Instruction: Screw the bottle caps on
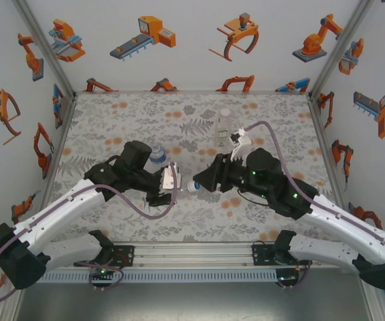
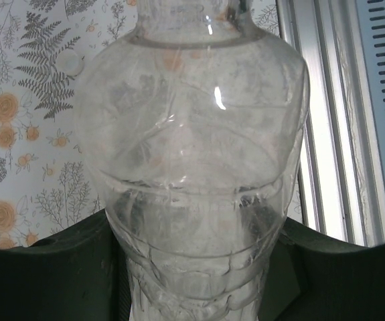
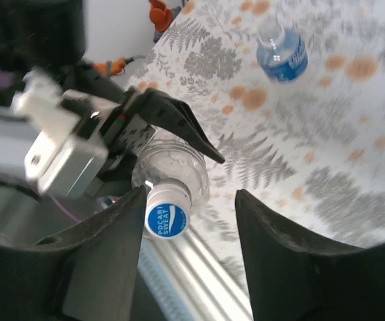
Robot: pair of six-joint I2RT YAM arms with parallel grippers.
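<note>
The left gripper (image 1: pixel 168 186) is pressed on the plain bottle (image 2: pixel 192 154) and holds it lying sideways in the middle of the top view, neck to the right. On this neck sits a cap (image 3: pixel 167 215) with a blue and white print, low and left of centre in the right wrist view. The right gripper (image 3: pixel 191 200) has its jaws spread, one on each side of the cap, not pinching it. I judge the bottle to be empty, light and thin. Its wall shows dents, so a hard squeeze can crush it, and smooth plastic slips. The stiff cap, taken on its round side, is the better hold for turning. I count three bottles: the plain one, the blue-label bottle (image 3: pixel 282 55) left of centre, and the green-white bottle (image 1: pixel 225 130) above centre. For caps there is one sure, and a small white disc (image 2: pixel 69 62) at upper left may be a second.
</note>
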